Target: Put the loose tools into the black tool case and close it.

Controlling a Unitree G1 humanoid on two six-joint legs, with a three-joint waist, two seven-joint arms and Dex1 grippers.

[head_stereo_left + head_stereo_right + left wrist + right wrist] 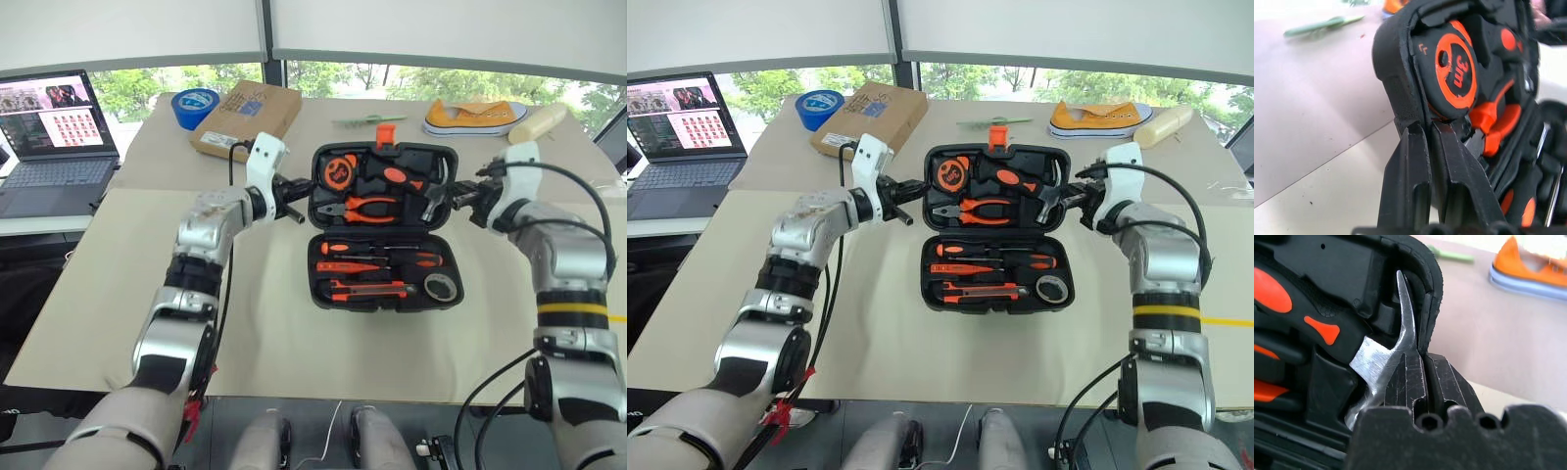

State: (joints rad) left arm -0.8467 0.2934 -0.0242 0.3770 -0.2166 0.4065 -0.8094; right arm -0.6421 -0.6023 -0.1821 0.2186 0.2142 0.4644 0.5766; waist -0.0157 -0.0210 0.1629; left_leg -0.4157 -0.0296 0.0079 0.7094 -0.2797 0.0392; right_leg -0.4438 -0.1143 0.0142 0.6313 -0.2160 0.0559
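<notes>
Black tool case [384, 227] lid pinched between closed left hand [297, 207] and right hand [458, 197]

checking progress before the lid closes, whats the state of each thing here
black tool case: open, lid half raised
screwdrivers: seated in case
tape ring: seated in case
left claw: shut, at lid's left edge
right claw: shut, at lid's right edge
laptop: open, screen lit
</notes>
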